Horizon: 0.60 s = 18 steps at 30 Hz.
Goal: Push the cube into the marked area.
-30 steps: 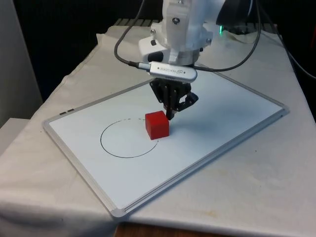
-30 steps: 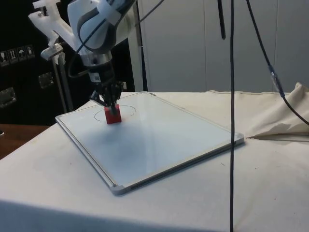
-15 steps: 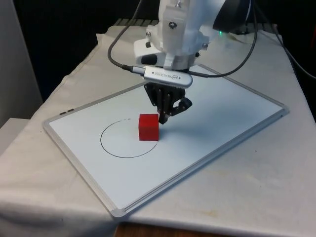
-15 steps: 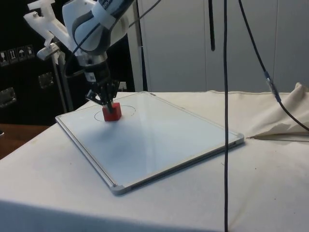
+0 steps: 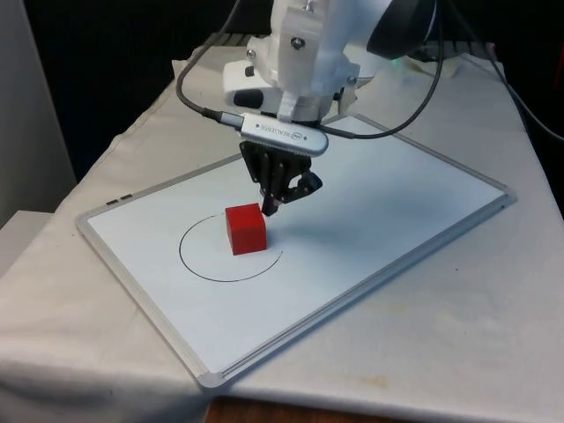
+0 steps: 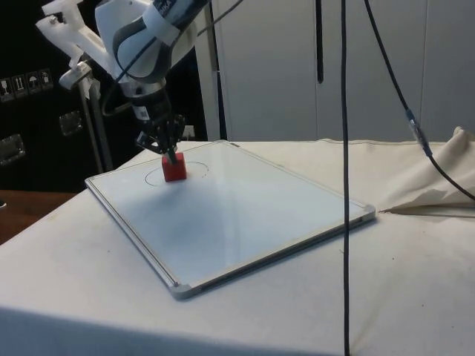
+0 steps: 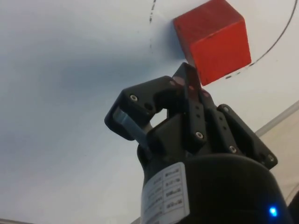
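A red cube (image 5: 245, 228) rests on the whiteboard (image 5: 397, 203) inside the black drawn circle (image 5: 181, 256), towards the circle's far side on the front view's right. My black gripper (image 5: 268, 210) is shut, and its tips touch the cube's face on the front view's right, low above the board. From the side view the cube (image 6: 174, 169) sits just under the gripper (image 6: 171, 153), within the circle (image 6: 151, 179). Up close in the wrist view, the closed fingertips (image 7: 188, 77) press on a lower edge of the cube (image 7: 212, 39), with the circle line (image 7: 152, 18) beside it.
The whiteboard has a grey frame (image 5: 211, 377) and lies slanted on the white cloth (image 5: 458, 335). Black cables (image 6: 344, 148) hang down in the side view. Cloth folds lie at the table's far corner (image 6: 438, 185).
The gripper has moved towards the front view's left and pushed the cube with it. The cube went from the circle's right rim to a spot inside the circle.
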### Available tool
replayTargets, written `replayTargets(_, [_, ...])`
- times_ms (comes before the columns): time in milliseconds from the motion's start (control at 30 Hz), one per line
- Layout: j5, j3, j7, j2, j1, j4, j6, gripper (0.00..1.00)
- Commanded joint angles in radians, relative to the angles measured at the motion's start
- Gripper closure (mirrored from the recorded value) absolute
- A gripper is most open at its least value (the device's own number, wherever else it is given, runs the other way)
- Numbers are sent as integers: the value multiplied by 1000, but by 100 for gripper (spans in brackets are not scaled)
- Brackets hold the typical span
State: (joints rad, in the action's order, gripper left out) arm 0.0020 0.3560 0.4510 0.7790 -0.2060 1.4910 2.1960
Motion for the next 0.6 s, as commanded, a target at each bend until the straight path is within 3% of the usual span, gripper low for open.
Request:
replayTargets(0, [-12,9,13,9,-2,-16,-17,100])
replayTargets(267, [-39,13,51,21,0,-40,-20,100])
replayTargets(567, [-39,14,94,-6,-11,-48,-48,100])
